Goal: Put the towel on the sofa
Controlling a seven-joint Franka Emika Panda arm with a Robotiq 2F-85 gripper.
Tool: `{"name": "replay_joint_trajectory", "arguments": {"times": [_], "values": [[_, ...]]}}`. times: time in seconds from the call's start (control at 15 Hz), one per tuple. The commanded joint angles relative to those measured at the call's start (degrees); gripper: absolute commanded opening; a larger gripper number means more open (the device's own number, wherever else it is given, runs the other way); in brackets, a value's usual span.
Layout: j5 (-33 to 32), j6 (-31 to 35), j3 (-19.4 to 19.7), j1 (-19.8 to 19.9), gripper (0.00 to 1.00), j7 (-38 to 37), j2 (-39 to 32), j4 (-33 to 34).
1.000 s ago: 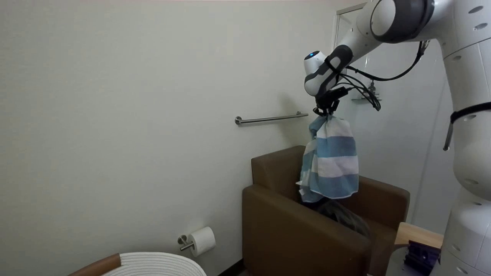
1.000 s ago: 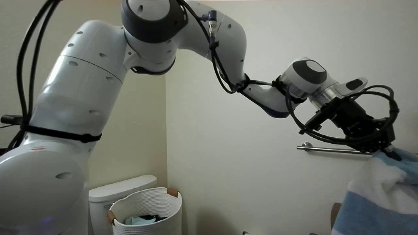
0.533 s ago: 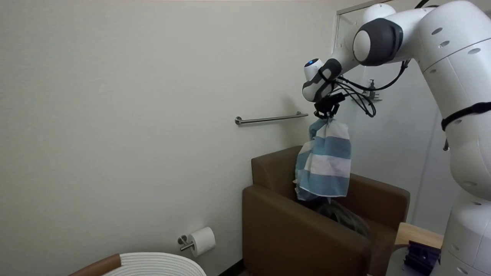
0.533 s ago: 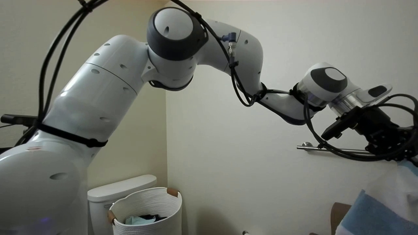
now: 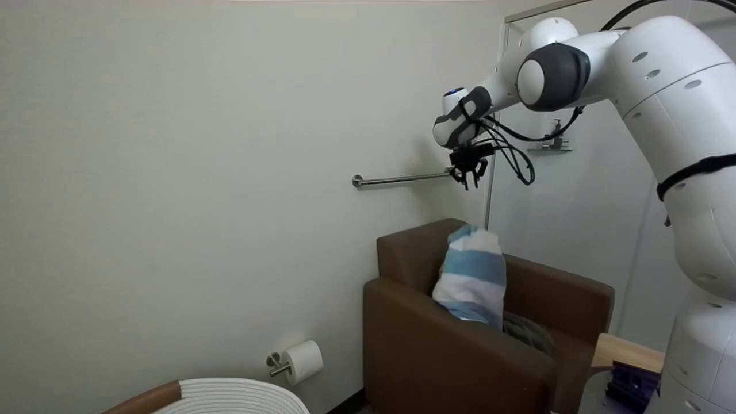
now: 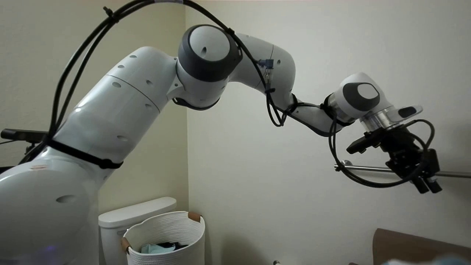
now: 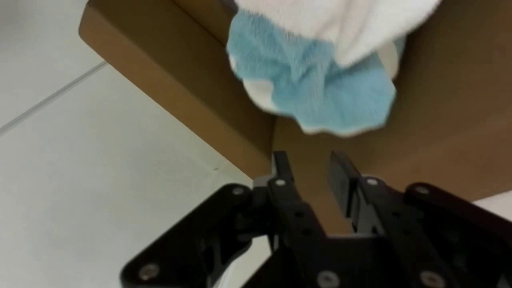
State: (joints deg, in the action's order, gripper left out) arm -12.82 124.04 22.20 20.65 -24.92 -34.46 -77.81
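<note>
Jaws parted, striped towel [image 5: 472, 270] well below, inside brown sofa [image 5: 451, 351]

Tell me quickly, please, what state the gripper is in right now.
Gripper: open, a gap between its fingertips, holding nothing; the towel is below, apart from it.

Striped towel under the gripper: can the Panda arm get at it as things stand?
Probably yes, by descending: in an exterior view the open gripper hangs above the striped towel with nothing showing between them, and the brown armchair looks open from above.
</note>
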Motion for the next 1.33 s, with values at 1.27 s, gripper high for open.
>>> {"name": "replay_joint_trajectory", "arguments": {"times": [1.27], "values": [[-0.54, 2.01, -4.39, -4.78, 1.0, 31.22, 38.32, -45.78]]}}
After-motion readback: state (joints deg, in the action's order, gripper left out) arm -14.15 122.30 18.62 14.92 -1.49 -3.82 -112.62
